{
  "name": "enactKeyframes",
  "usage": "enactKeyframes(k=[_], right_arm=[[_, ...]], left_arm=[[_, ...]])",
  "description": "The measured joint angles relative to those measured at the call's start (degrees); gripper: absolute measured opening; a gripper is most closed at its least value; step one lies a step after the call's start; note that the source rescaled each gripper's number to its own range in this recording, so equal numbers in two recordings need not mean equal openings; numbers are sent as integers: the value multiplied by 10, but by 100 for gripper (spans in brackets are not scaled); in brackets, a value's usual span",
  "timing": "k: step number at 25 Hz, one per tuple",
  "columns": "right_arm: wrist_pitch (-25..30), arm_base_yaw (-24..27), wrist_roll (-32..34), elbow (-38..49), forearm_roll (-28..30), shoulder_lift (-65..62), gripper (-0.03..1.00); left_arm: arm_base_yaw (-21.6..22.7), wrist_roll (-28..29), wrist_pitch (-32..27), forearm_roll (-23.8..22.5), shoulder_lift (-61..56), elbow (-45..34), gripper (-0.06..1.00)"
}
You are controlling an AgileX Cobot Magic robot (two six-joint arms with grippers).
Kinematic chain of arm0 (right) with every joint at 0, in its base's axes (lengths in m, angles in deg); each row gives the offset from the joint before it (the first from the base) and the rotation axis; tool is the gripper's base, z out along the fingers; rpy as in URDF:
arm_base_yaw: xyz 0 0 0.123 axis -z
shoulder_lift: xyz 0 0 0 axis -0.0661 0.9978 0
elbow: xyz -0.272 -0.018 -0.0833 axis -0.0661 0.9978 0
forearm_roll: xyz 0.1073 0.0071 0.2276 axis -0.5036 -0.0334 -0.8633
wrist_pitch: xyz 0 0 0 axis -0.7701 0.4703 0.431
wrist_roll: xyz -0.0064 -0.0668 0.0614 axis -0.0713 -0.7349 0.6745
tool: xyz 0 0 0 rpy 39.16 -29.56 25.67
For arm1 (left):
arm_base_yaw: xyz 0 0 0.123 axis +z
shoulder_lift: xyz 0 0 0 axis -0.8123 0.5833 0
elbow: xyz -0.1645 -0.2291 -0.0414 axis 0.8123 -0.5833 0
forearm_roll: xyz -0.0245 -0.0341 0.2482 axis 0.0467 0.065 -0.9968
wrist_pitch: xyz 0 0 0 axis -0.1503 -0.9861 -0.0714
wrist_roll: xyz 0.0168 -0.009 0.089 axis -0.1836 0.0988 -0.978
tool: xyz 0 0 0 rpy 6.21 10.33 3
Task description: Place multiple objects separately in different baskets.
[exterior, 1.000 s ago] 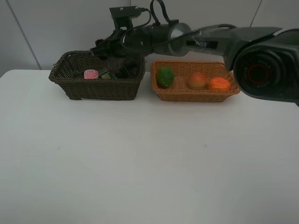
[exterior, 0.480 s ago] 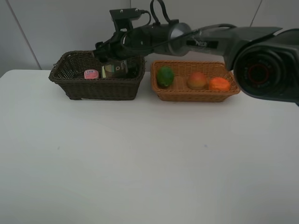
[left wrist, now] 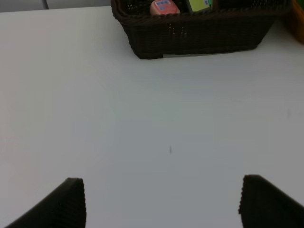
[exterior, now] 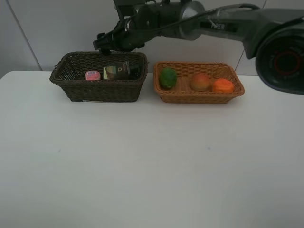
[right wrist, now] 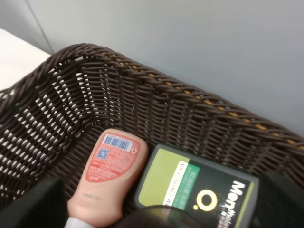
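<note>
The dark brown basket at the back left holds a pink white-capped bottle and a flat black green-labelled bottle, lying side by side. My right gripper has reached across and hangs open above this basket, holding nothing. Its wrist view looks down on the pink bottle and the black bottle inside the basket wall. The light tan basket holds a green fruit, a red-orange fruit and an orange. My left gripper is open over bare table.
The white table stretches in front of both baskets. A grey wall rises directly behind them. The left wrist view shows the dark basket at the far end of the table. The right arm spans the space above the tan basket.
My right gripper has opened and risen out of the dark basket. It left the black green-labelled bottle lying beside the pink one. The left arm has not moved.
</note>
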Motion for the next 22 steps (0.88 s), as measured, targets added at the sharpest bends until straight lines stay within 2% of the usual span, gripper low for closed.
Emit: enactKeyframes(k=[4,15,19,22], right_arm=[[48,0,0,0,17,-39,75],[189,0,0,12,96,-186,80],[201,0,0,93,108,-259,80],[198,0,2,193,108,-331,80]], left_arm=[[0,0,0,0,0,0,75],[0,0,0,0,0,0,75],[0,0,0,0,0,0,75],[0,0,0,0,0,0,75]])
